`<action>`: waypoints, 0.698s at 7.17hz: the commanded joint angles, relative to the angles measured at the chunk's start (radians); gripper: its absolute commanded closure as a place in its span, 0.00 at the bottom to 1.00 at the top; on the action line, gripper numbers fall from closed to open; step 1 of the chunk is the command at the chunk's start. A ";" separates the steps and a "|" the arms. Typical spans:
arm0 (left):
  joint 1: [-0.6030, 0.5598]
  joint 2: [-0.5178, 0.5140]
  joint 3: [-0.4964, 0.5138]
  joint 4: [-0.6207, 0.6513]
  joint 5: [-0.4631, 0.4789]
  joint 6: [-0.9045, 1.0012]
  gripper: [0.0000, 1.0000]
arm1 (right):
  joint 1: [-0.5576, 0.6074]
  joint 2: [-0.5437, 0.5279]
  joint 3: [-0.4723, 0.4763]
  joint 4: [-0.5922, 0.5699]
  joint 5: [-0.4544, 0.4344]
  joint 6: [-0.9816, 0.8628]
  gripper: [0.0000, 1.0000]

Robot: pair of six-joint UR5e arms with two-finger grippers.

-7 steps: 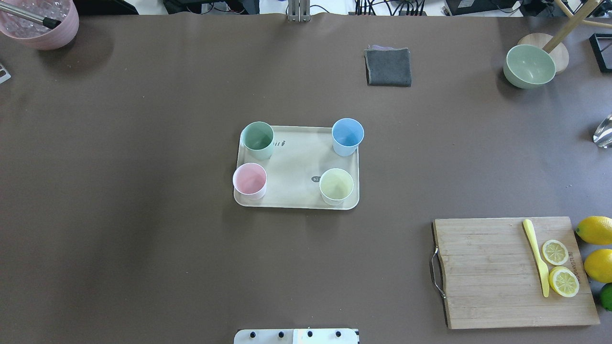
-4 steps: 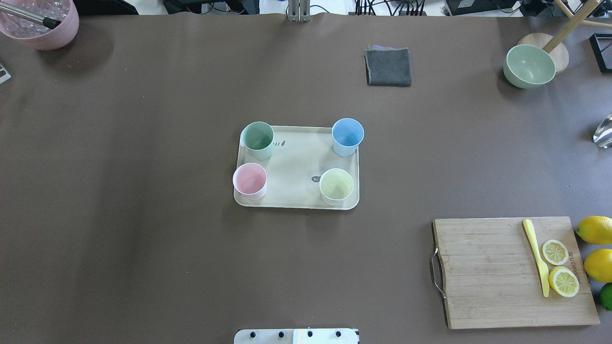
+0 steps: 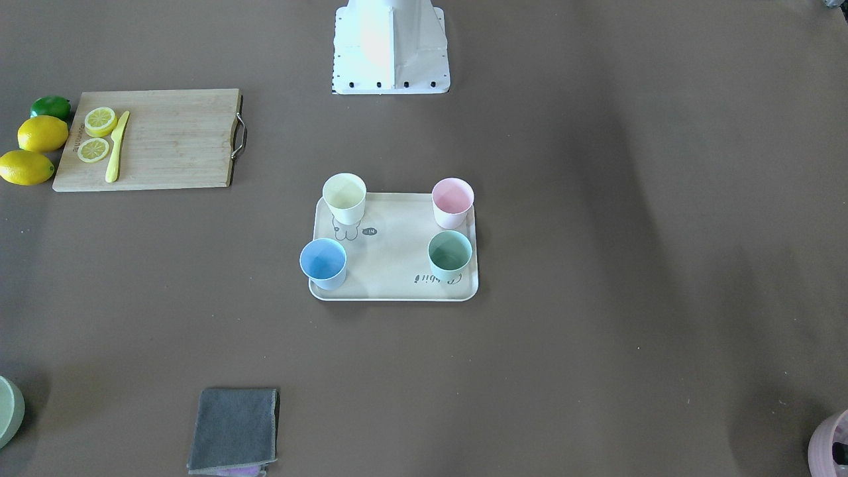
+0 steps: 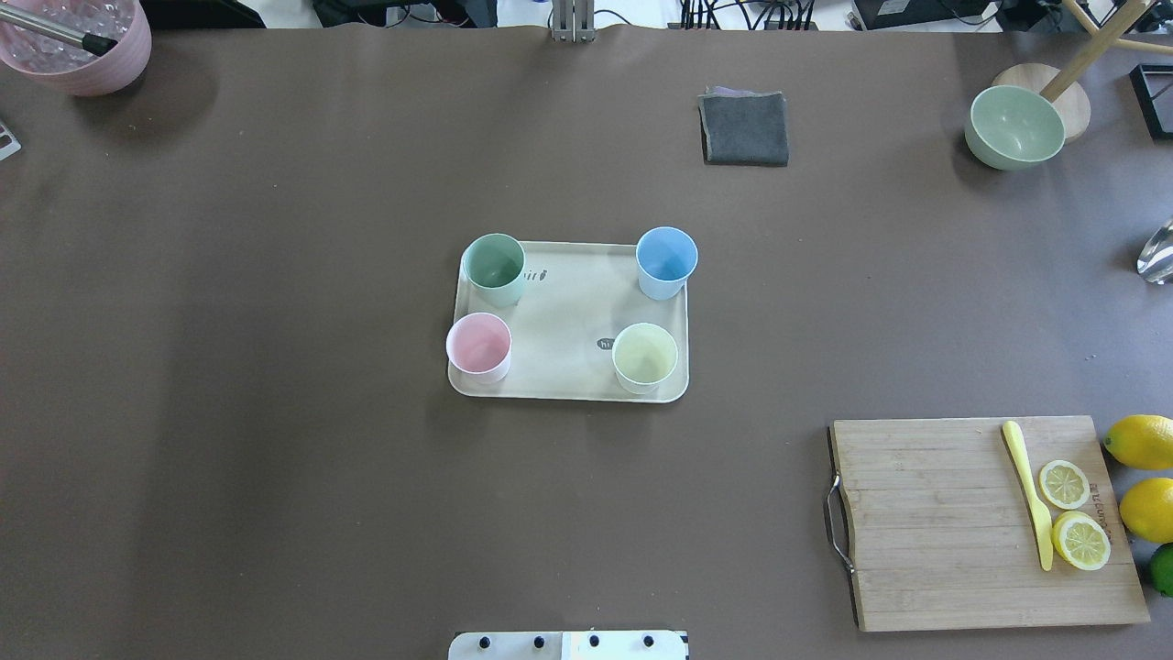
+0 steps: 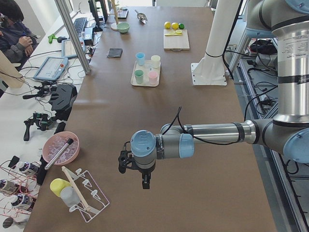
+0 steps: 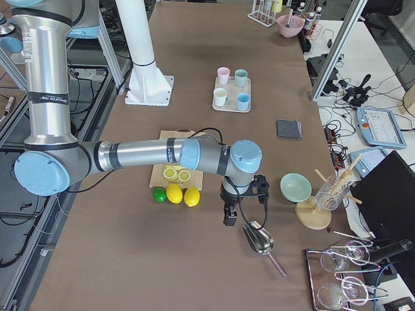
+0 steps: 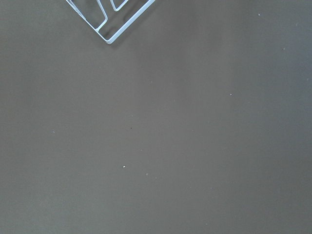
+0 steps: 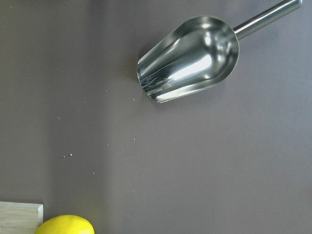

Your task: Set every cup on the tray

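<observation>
The cream tray (image 4: 568, 321) lies mid-table and also shows in the front view (image 3: 391, 258). All four cups stand upright on it, one near each corner: mint green (image 4: 494, 268), light blue (image 4: 666, 261), pale pink (image 4: 478, 346) and pale yellow (image 4: 644, 357). No arm is near the tray. My left gripper (image 5: 145, 181) shows only in the exterior left view, over bare table far from the tray. My right gripper (image 6: 228, 217) shows only in the exterior right view, beside the lemons. I cannot tell whether either is open or shut.
A wooden cutting board (image 4: 953, 522) with lemon slices and a yellow knife lies near me on the right, whole lemons (image 4: 1141, 442) beside it. A grey cloth (image 4: 744, 128), a green bowl (image 4: 1014, 126) and a mauve pot (image 4: 78, 41) sit on the far side. A metal scoop (image 8: 190, 58) lies under the right wrist.
</observation>
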 commanded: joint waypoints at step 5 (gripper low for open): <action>-0.001 0.001 -0.004 -0.067 0.000 0.004 0.02 | 0.001 -0.008 0.002 0.002 0.003 -0.001 0.00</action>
